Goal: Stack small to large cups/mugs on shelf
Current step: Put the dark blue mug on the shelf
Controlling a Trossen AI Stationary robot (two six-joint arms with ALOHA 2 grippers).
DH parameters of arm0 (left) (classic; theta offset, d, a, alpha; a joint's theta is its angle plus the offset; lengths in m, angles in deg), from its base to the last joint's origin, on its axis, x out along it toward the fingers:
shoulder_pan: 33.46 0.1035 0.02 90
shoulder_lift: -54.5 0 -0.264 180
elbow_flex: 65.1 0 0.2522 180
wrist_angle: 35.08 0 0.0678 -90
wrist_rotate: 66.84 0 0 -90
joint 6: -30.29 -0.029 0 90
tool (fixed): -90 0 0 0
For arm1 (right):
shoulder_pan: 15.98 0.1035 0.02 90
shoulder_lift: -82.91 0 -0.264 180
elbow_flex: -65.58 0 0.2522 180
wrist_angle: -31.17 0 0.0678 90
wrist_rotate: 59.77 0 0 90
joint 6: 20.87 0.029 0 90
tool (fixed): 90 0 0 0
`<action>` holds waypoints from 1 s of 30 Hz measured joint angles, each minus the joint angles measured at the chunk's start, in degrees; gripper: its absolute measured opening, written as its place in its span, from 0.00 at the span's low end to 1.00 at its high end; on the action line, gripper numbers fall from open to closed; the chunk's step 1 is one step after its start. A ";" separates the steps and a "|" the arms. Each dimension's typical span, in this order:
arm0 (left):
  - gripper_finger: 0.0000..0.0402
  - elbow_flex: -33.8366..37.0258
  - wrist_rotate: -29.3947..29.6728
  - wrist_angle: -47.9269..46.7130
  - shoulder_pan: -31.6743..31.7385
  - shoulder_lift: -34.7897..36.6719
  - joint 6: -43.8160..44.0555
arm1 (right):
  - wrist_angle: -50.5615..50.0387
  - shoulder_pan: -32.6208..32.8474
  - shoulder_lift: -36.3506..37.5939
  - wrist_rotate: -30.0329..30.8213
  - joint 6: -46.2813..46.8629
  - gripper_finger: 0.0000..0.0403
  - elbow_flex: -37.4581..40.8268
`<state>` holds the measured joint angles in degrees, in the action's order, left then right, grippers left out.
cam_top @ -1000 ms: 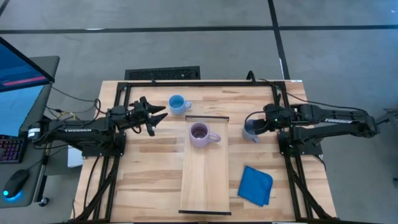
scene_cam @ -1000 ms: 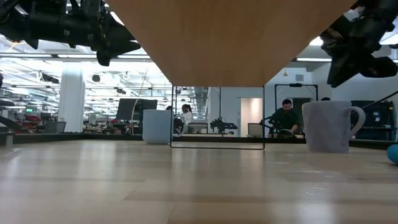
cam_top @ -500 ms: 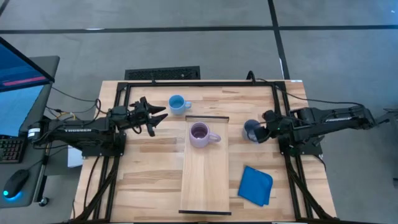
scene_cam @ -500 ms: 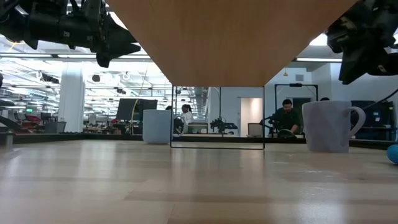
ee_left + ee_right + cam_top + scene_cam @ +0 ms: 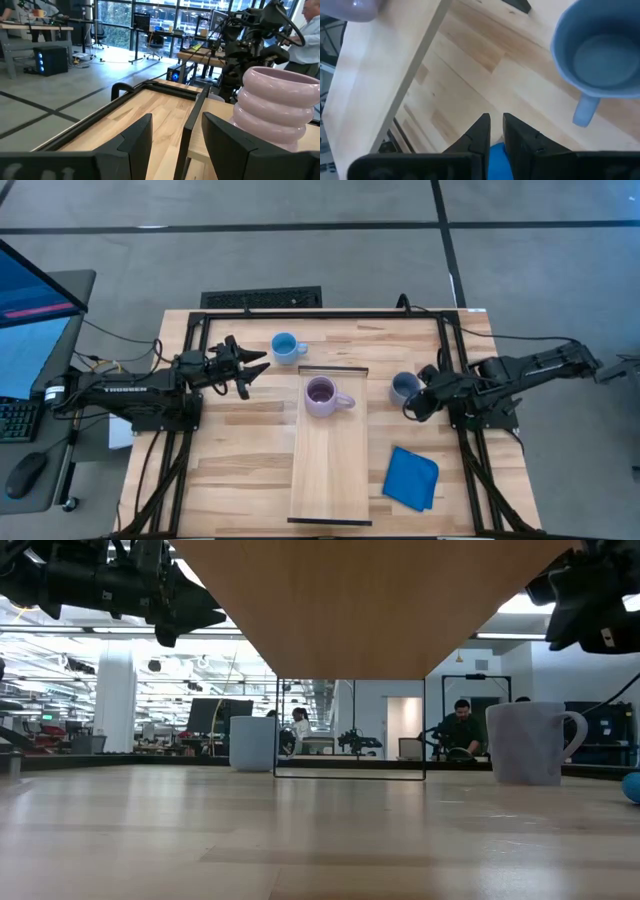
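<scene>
Purple mug point(image 5: 320, 395) on the shelf point(image 5: 330, 470), centre of the high view; light blue mug point(image 5: 285, 345) above-left, grey-blue mug point(image 5: 404, 388) right. We log our left gripper point(image 5: 252, 367) spread, empty. Right wrist view — right gripper point(image 5: 493, 127) nearly closed, empty, beside the grey-blue mug point(image 5: 597, 55).

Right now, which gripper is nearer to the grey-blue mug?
The right one. The right gripper hovers just beside the grey-blue mug, toward the blue cloth. The left gripper waits across the shelf, near the light blue mug.
</scene>
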<state>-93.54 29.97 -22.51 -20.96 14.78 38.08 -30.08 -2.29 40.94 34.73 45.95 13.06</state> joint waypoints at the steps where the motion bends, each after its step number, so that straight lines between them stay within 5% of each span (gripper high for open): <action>1: 0.40 0.00 0.00 0.00 0.00 0.00 0.00 | 0.00 0.05 0.00 0.02 0.79 0.18 0.00; 11: 0.40 0.00 0.04 0.00 0.00 0.00 0.04 | -0.09 0.07 0.00 -0.16 1.85 0.20 0.00; 30: 0.40 0.00 0.04 -0.07 -0.02 0.00 0.26 | 0.16 -0.07 0.00 -1.56 1.78 0.44 0.00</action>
<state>-93.54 30.02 -22.58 -20.99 14.78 38.34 -29.91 -2.36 40.94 33.17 47.73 13.06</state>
